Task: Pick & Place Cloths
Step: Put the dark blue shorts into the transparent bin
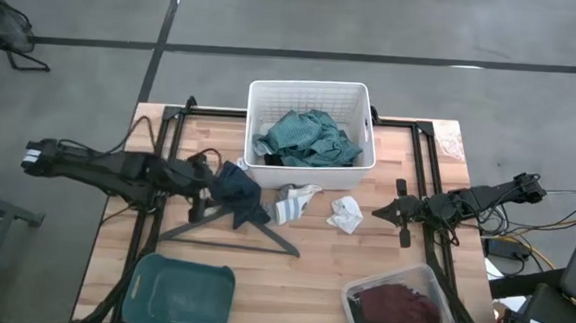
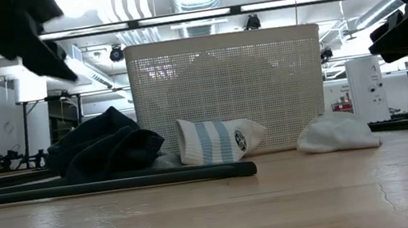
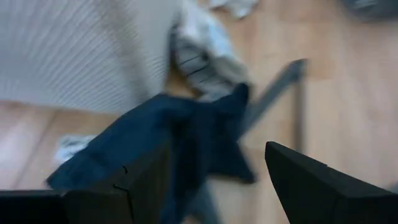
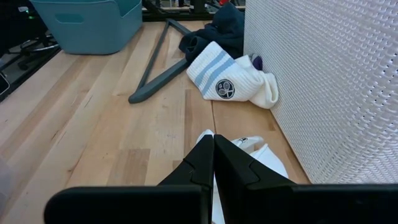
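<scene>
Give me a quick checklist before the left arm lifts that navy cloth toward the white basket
1. Left gripper open above the target: ok, its fingers stand apart with the navy cloth below them.
2. Firm grip on the navy cloth: not ok, not yet closed.
3. Navy cloth free of the hanger: not ok, it lies over the hanger's top.
4. Room in the white basket: ok, only the teal-green cloth and a dark one lie inside.
5. Right gripper out of the way: ok, shut and empty, above the small white cloth, far from the left arm.
6. Striped sock apart from the navy cloth: cannot tell, they lie close together.
</scene>
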`<state>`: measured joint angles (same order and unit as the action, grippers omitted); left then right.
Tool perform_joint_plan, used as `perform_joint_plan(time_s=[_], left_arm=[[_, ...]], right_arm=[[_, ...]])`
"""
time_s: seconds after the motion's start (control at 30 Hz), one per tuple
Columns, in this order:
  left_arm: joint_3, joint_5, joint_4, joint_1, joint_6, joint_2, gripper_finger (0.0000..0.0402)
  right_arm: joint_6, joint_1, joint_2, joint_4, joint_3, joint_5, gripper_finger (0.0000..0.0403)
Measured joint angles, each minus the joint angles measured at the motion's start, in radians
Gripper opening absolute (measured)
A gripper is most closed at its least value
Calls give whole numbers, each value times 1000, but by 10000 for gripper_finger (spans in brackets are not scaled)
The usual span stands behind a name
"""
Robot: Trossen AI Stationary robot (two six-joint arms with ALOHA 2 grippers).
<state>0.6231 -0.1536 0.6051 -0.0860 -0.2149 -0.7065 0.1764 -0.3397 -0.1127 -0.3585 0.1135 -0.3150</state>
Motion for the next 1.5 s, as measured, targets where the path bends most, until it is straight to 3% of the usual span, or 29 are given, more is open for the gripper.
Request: perform_joint_plan(time_s=[0.2, 0.5, 0.97, 1.13, 1.33, 1.5], left_arm=[[-89, -126, -77, 1, 12, -82, 266], [-137, -214, -256, 3, 51, -206, 266], [-135, -206, -304, 4, 55, -367, 259], [-135, -192, -320, 4, 67, -395, 191], [-134, -121, -347, 4, 97, -405, 29], [-92, -73, -340, -3, 103, -381, 15]], right_arm=[[0, 0, 0, 0, 0, 0, 8], [0, 0, 0, 0, 0, 0, 8], [0, 0, 0, 0, 0, 0, 8], [0, 0, 0, 0, 0, 0, 8], [0, 0, 0, 0, 0, 0, 8], [0, 0, 0, 0, 0, 0, 8]])
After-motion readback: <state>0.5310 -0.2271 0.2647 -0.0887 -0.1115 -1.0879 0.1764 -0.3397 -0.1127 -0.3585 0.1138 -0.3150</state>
